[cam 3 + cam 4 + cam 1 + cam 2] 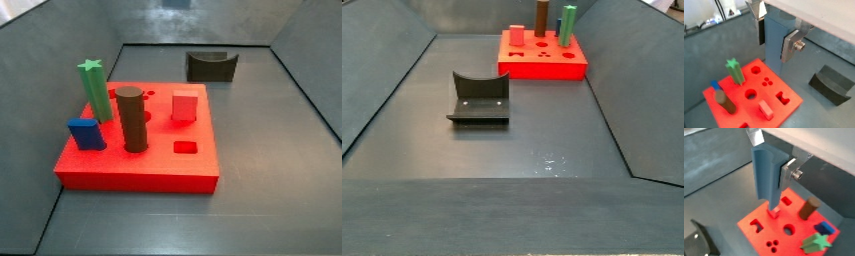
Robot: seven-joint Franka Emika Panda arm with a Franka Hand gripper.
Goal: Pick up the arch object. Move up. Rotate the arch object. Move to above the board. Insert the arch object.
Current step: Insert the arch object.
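Gripper (769, 165) clamped on arch object (767, 175), hanging upright high above board (757, 220).

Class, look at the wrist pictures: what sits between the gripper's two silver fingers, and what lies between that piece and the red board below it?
Between the gripper's fingers sits the arch object, in both wrist views. Between it and the board is only open air; the side views show neither gripper nor arch.

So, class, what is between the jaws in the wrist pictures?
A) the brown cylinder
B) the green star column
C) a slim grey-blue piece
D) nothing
C: the gripper, up above the red board, is shut on the slim grey-blue arch piece.
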